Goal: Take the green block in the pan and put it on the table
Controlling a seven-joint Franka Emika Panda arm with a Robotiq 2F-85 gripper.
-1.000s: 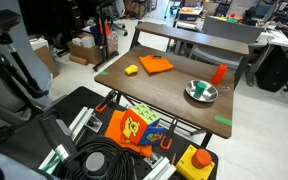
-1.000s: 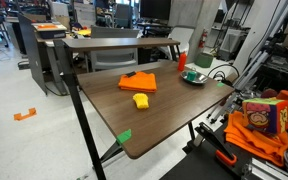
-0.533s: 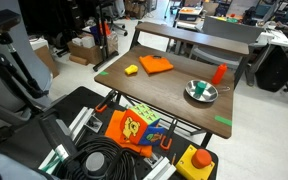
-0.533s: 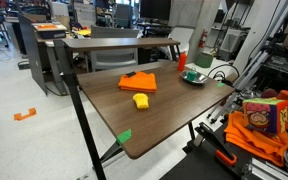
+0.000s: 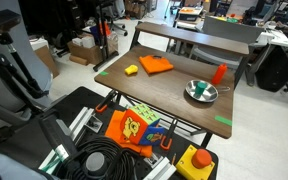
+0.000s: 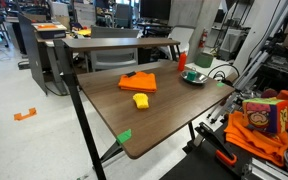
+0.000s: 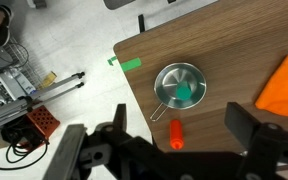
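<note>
The green block [image 7: 184, 93] lies inside the small metal pan [image 7: 164, 78] on the brown table [image 7: 224, 60]. The wrist view looks down on it from high above. My gripper [image 7: 179, 110] is open and empty, with one dark finger [image 7: 120, 120] on each side of the view, well above the pan. The pan also shows in both exterior views [image 5: 200, 93] [image 6: 193, 78], and the green block [image 5: 199, 88] is visible in it. The gripper does not show in either exterior view.
A red cylinder [image 7: 176, 133] [image 5: 219, 73] lies near the pan. An orange cloth [image 5: 155, 65] [image 6: 138, 81] and a yellow block [image 5: 131, 69] [image 6: 141, 100] lie at the other end. Green tape [image 5: 223, 121] [image 6: 124, 135] marks the table corners. Clutter and cables [image 5: 104, 160] sit below the near edge.
</note>
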